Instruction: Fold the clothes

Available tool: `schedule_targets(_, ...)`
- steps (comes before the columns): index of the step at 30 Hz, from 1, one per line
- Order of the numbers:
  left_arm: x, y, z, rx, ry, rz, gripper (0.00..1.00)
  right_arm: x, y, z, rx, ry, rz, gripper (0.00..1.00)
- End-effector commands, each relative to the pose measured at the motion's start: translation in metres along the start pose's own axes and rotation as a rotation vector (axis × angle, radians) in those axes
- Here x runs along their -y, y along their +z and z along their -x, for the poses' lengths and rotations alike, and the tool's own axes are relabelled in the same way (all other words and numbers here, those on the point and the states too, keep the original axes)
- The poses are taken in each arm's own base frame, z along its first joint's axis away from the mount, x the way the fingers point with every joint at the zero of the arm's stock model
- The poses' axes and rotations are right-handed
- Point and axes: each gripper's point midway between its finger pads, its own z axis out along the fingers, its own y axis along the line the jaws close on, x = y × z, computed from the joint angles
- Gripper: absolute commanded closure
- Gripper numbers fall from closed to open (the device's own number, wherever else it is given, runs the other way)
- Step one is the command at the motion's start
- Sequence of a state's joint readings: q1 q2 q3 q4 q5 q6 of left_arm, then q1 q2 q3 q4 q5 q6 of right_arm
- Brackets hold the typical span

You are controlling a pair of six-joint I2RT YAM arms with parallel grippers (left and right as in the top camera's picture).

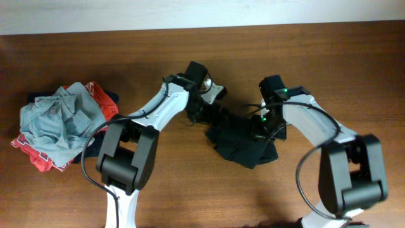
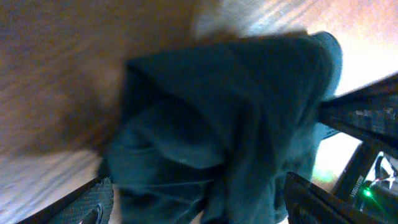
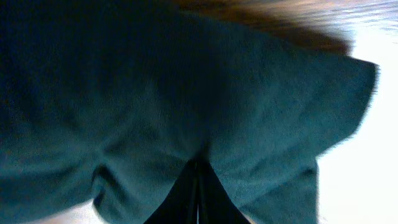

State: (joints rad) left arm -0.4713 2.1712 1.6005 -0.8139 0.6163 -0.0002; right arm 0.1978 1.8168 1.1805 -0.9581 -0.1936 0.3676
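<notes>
Overhead is sharp and evenly lit, with soft shadows on the surface. Both wrist views are blurred and dim over the shirt, with blown-out glare at right.

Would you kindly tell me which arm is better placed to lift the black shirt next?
Right, probably: the right gripper is shut on the black T-shirt, while the left gripper hangs open over it.

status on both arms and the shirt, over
left end effector open over black shirt; right end effector shut on it; shirt bunched, unfolded; garment pile well aside
</notes>
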Motion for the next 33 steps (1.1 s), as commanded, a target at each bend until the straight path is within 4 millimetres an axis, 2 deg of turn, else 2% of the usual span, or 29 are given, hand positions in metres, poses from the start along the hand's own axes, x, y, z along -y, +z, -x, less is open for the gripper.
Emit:
schedule_targets(1,0.012,0.017,-0.008,-0.041,0.035,-0.037,0.13,-0.002,0.021,-0.002,-0.063,0.027,0.024,0.96)
schedule_targets(6,0.013,0.028,-0.013,-0.067,0.024,-0.022,0.13,-0.005,0.035,-0.005,-0.106,0.036,0.046,0.96)
schedule_targets(13,0.001,0.049,-0.026,-0.124,-0.048,-0.023,0.15,-0.006,0.036,-0.003,-0.102,0.037,0.054,0.96)
schedule_targets(15,-0.002,0.046,-0.023,-0.114,-0.059,-0.027,0.16,-0.006,0.035,-0.004,-0.104,0.037,0.053,0.96)
schedule_targets(17,-0.002,0.037,-0.017,-0.096,-0.063,-0.027,0.03,-0.006,0.035,-0.004,-0.107,0.038,0.052,0.96)
schedule_targets(18,-0.002,0.032,-0.014,-0.089,-0.068,-0.025,0.01,-0.006,0.035,-0.004,-0.107,0.038,0.052,0.96)
schedule_targets(23,-0.022,0.001,-0.007,-0.056,-0.112,0.037,0.01,-0.006,0.035,-0.005,-0.107,0.038,0.052,0.96)
schedule_targets(28,-0.041,-0.009,-0.009,-0.048,-0.15,0.05,0.01,-0.006,0.035,-0.005,-0.107,0.038,0.053,0.96)
schedule_targets(33,-0.041,-0.008,-0.008,-0.044,-0.128,0.05,0.01,-0.006,0.035,-0.005,-0.107,0.038,0.053,0.96)
